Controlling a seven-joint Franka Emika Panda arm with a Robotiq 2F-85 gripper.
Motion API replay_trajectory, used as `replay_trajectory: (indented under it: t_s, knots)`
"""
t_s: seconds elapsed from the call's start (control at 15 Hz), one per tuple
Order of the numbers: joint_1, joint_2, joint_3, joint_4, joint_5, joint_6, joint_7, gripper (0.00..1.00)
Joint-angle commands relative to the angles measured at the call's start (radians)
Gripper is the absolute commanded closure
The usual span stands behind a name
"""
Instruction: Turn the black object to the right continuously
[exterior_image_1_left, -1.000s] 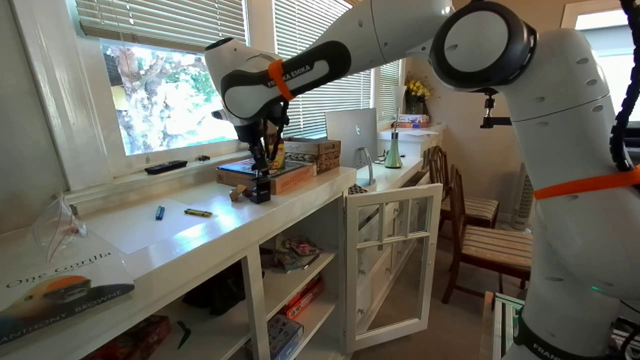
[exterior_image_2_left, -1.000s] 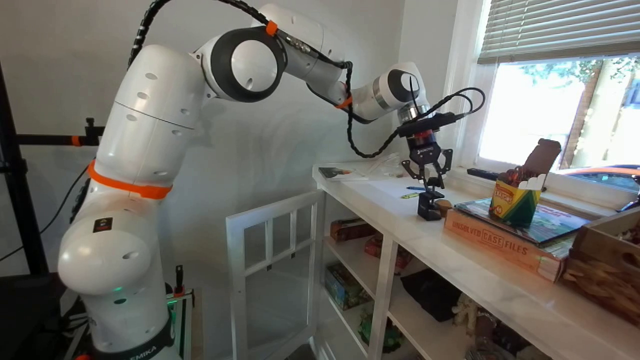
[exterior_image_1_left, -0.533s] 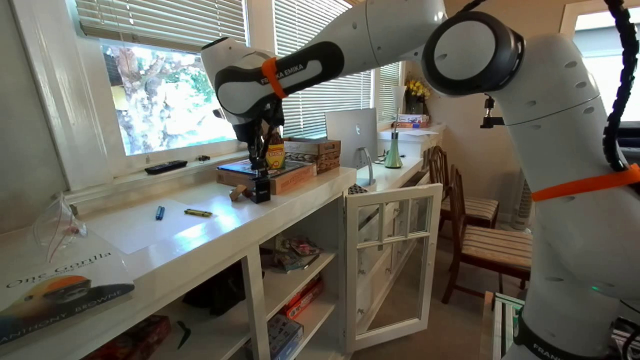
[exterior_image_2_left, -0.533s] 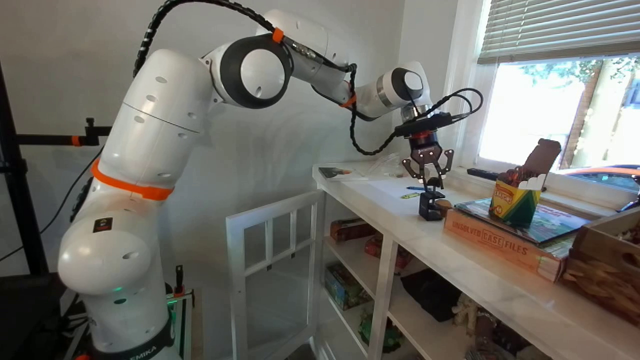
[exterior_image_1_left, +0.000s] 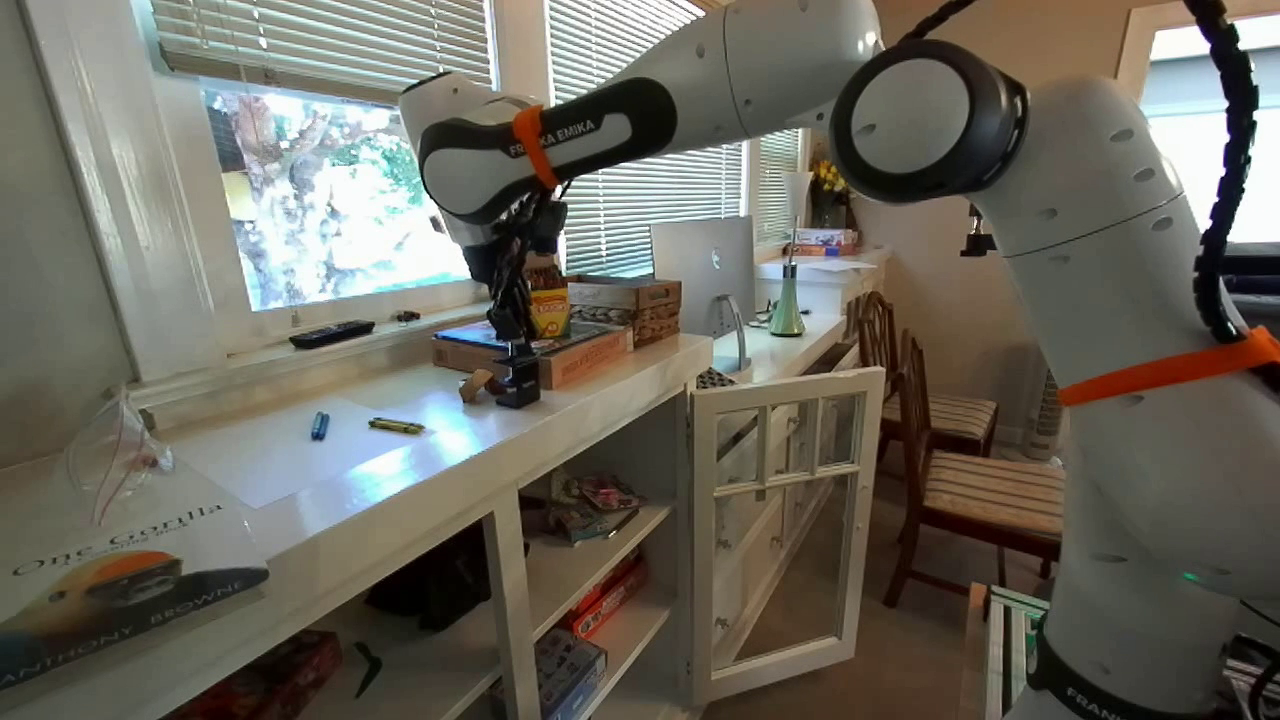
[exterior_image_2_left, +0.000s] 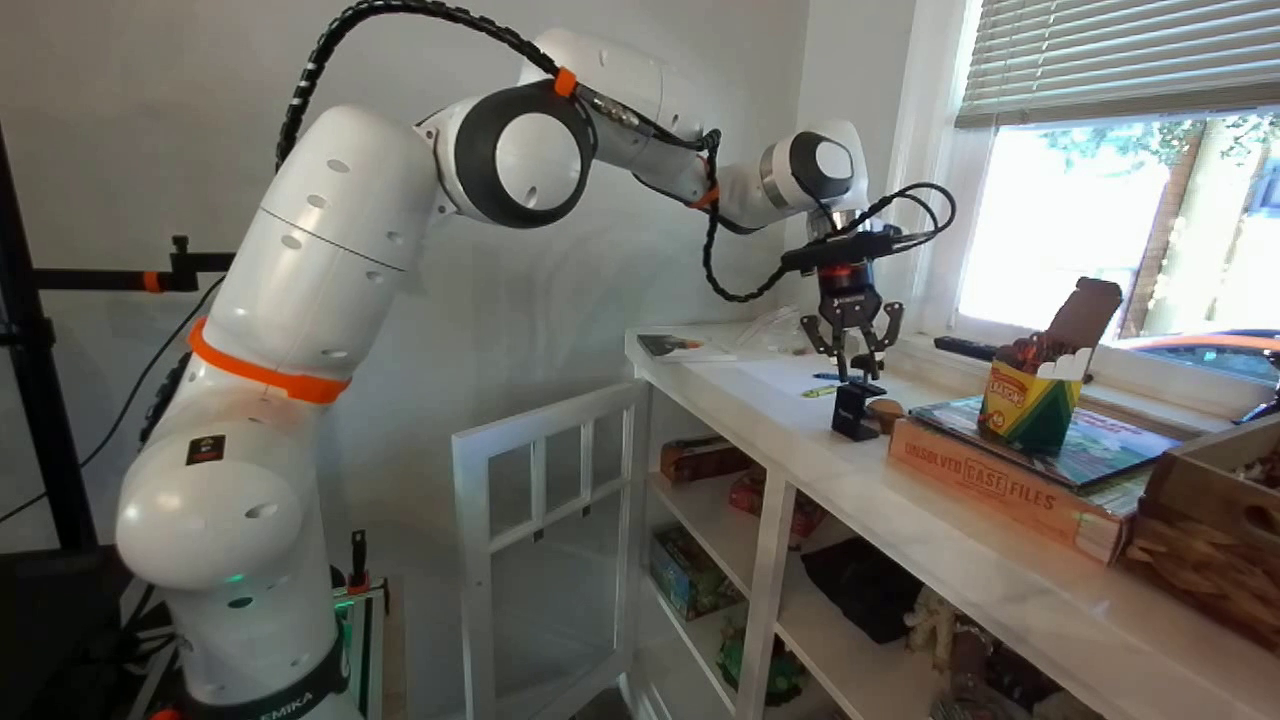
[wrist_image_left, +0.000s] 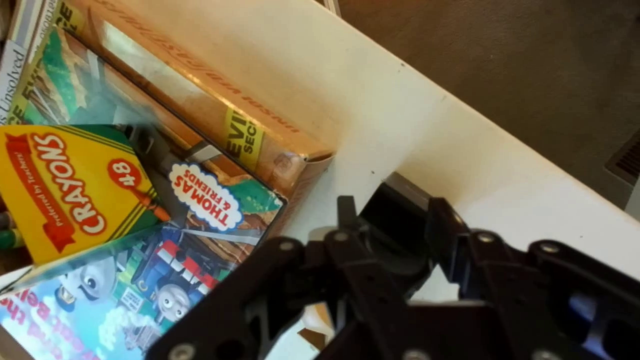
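Observation:
The black object (exterior_image_1_left: 520, 388) is a small squat block standing near the front edge of the white counter, in both exterior views (exterior_image_2_left: 852, 412). It looks slightly tilted. My gripper (exterior_image_2_left: 856, 368) points down over it, fingertips at its top; in an exterior view (exterior_image_1_left: 515, 342) it is seen edge-on. In the wrist view the fingers (wrist_image_left: 393, 216) sit on either side of the black object (wrist_image_left: 400, 207), which lies at an angle between them. The right finger touches a corner and the left finger is close against the other side. The object's lower part is hidden there.
A case-files box (exterior_image_2_left: 985, 480) stands close by, with a crayon box (exterior_image_2_left: 1030, 405) on it and a brown wooden box (exterior_image_2_left: 1210, 510) beyond. A small brown piece (exterior_image_1_left: 478, 386) lies beside the object. Blue (exterior_image_1_left: 320, 426) and yellow (exterior_image_1_left: 396, 426) crayons lie on paper. A cabinet door (exterior_image_1_left: 790, 535) stands open below.
The arm has shifted and the wrist has turned a little. The black object has turned and tilted slightly along with the gripper and moved a little towards the paper side.

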Motion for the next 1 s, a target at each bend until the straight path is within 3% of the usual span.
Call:
replay_trajectory:
  t_s: [0.0,0.27,0.33,0.53,0.93]
  knots:
    - [0.003,0.044,-0.003,0.052,0.034,-0.044,0.046,0.32]
    - [0.007,0.052,-0.006,0.056,0.030,-0.032,0.074,0.03]
    - [0.009,0.049,-0.007,0.054,0.023,-0.027,0.077,0.00]
    - [0.011,0.040,-0.003,0.053,0.009,-0.016,0.045,0.00]
    - [0.005,0.026,0.026,0.026,-0.024,0.040,-0.210,0.00]
